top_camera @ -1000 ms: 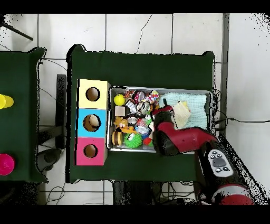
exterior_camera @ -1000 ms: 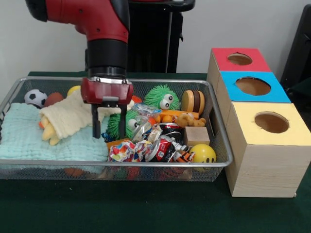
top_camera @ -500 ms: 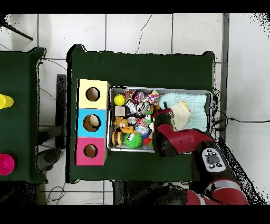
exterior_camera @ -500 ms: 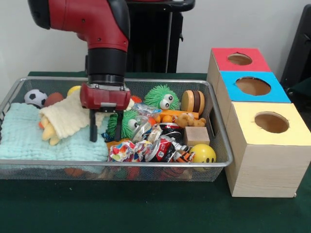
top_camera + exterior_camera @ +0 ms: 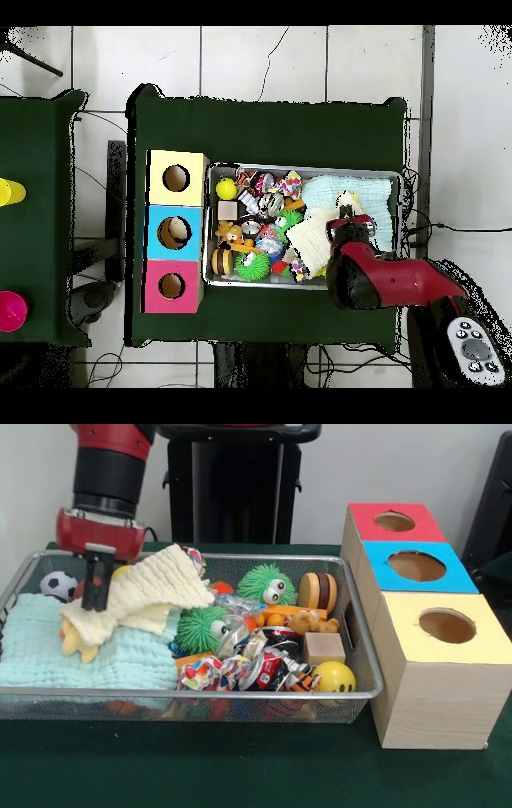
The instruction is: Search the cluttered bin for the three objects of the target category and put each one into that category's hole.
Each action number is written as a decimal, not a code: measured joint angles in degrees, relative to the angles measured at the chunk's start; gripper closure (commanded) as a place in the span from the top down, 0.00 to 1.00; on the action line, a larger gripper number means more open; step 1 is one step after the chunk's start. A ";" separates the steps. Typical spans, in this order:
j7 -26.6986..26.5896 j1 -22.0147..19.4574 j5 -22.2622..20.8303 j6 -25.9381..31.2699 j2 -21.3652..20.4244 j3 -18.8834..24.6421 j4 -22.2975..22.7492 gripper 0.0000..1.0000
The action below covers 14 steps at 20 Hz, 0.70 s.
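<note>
The gripper [image 5: 96, 588] is pinched on the cream cloth [image 5: 152, 594], at the left of the wire bin [image 5: 200, 700]. The cloth hangs over a yellow toy [image 5: 74, 642] on the light blue towel [image 5: 48, 652]. Two green fuzzy balls [image 5: 266, 584] sit in the middle among snack packets [image 5: 240, 668]. Right of the bin stand three boxes [image 5: 432, 640] with holes: red, blue, yellow.

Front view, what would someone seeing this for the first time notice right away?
Probably the red pincer at the bin's left end, down at a cream cloth that drapes over a yellow plush toy on the pale blue towel. Next, the wire bin crammed with toys, notably two green fuzzy balls with googly eyes. To its right stands a row of wooden boxes topped red, blue and yellow, each with a round hole.
</note>
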 measured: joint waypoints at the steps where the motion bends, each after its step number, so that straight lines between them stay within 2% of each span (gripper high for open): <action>1: 0.00 -0.67 -0.01 1.00 -0.98 0.44 0.48 0.00; 5: 0.00 -2.32 -0.02 4.41 -4.89 1.93 2.51 0.00; 14: 0.00 -0.39 1.50 6.38 -9.07 2.40 6.19 0.00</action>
